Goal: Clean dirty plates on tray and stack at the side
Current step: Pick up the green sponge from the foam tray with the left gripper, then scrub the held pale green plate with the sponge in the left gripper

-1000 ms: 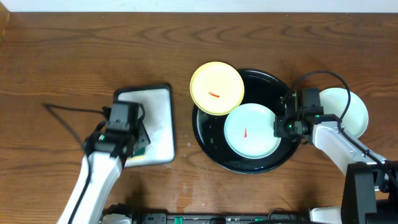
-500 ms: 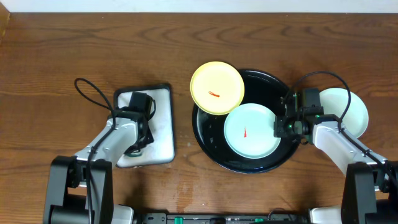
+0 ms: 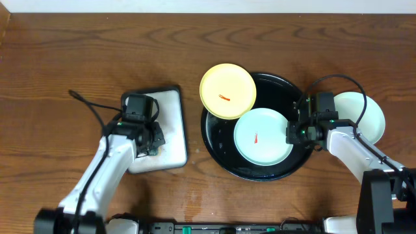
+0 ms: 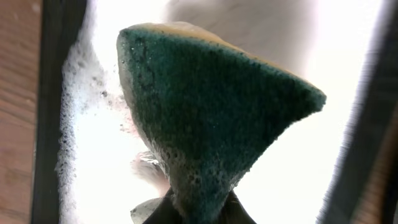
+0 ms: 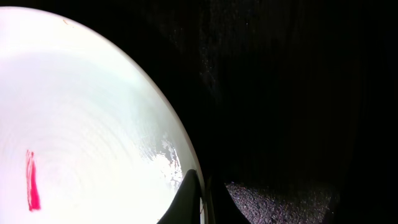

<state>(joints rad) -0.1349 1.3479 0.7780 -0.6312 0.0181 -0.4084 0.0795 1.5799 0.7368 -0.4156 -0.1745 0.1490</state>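
A pale yellow plate with a red smear leans over the far left rim of the black tray. Inside the tray lies a mint-green plate with a red smear. My right gripper is shut on that plate's right rim, one finger on each side. Another pale green plate lies on the table to the right, partly hidden by the right arm. My left gripper is shut on a green and yellow sponge.
The white rectangular dark-rimmed tray lies left of the black tray, with soapy foam along one side. The left arm's cable loops over the table to the far left.
My left gripper has gone from open to shut on the sponge over the white tray, and the left arm has shifted. The right arm and the plates have not moved.
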